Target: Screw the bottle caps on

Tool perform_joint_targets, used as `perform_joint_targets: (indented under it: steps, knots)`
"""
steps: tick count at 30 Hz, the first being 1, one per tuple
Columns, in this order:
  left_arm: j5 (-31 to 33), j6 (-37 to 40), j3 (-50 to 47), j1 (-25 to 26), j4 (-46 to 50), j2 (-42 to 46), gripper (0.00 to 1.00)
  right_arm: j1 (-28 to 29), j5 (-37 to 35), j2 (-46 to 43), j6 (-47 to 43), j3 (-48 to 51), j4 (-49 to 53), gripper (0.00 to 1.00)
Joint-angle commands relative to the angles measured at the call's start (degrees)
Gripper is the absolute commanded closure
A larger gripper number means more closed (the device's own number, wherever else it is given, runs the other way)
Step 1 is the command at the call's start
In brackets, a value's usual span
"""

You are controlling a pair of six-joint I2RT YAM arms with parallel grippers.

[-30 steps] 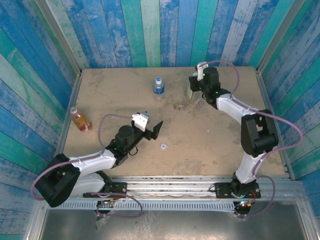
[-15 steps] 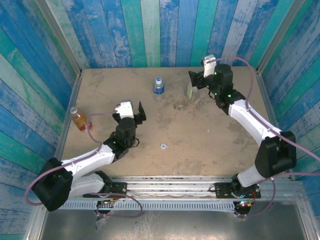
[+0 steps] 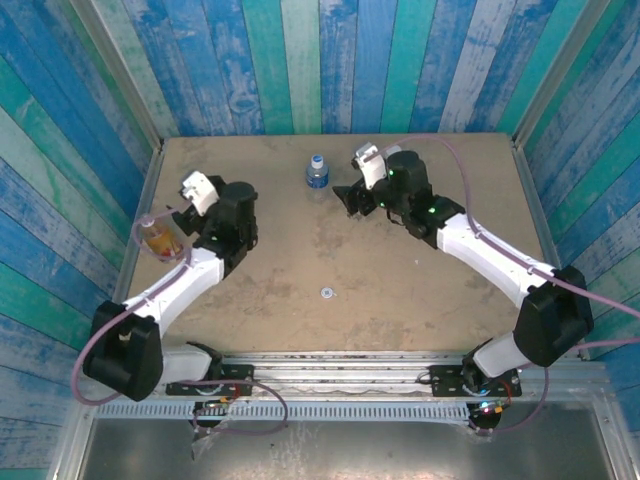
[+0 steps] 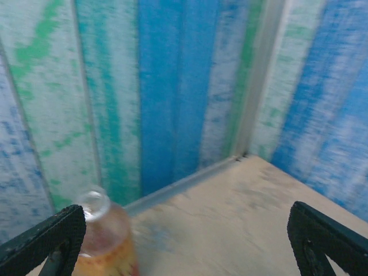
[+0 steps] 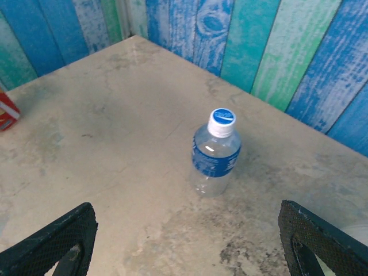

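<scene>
Left gripper [image 4: 184, 244]: jaws wide, orange-liquid bottle [image 4: 104, 238] beside 1 finger [image 4: 49, 238] | Right gripper [image 5: 187, 241]: jaws wide, blue-capped bottle [image 5: 215, 156] ahead, apart

The flat, sandy-beige bench [image 3: 420, 270] has a worn, mottled top with darker stains. Four things are seen to stand or lie directly on it, well apart from one another. A small clear plastic bottle with a blue label [image 3: 317, 173] stands upright far in the middle, wearing a round blue cap [image 5: 222, 118]. A small clear plastic bottle of orange liquid [image 3: 158, 238] stands at the left edge, its mouth open. A small round white plastic cap [image 3: 326, 293] lies flat near the middle, towards the near edge.
</scene>
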State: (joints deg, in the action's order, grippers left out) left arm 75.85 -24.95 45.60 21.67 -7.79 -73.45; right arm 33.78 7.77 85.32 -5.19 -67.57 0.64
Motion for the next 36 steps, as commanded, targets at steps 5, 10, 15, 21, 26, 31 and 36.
perform_joint_targets:
  steps: [5,10,15,21,26,31,36]
  knots:
    - [7.73,-11.94,4.03,-7.01,14.97,-6.61,0.06,2.47,0.49,0.34,-1.08,-1.02,2.83,0.16]
    - [7.77,-17.89,5.34,-9.81,20.14,-9.30,0.06,3.88,-0.12,1.75,-1.16,-2.65,3.90,0.16]
    - [6.98,-20.42,4.98,-11.44,22.03,-10.35,0.06,5.44,-0.95,2.96,-1.29,-3.75,4.39,0.16]
    - [5.91,-23.23,4.32,-13.03,23.83,-10.49,0.06,5.83,-1.40,3.67,-1.73,-4.05,4.72,0.16]
    - [4.04,-23.29,3.47,-14.93,23.38,-10.88,0.06,5.92,-1.35,3.71,-1.84,-3.83,4.72,0.16]
    - [1.10,-22.19,2.73,-16.75,21.52,-12.37,0.06,5.88,-1.27,3.54,-1.84,-3.48,4.72,0.16]
    - [-3.28,-23.06,2.61,-18.61,21.53,-13.61,0.06,5.91,-1.27,3.45,-1.87,-3.21,4.71,0.16]
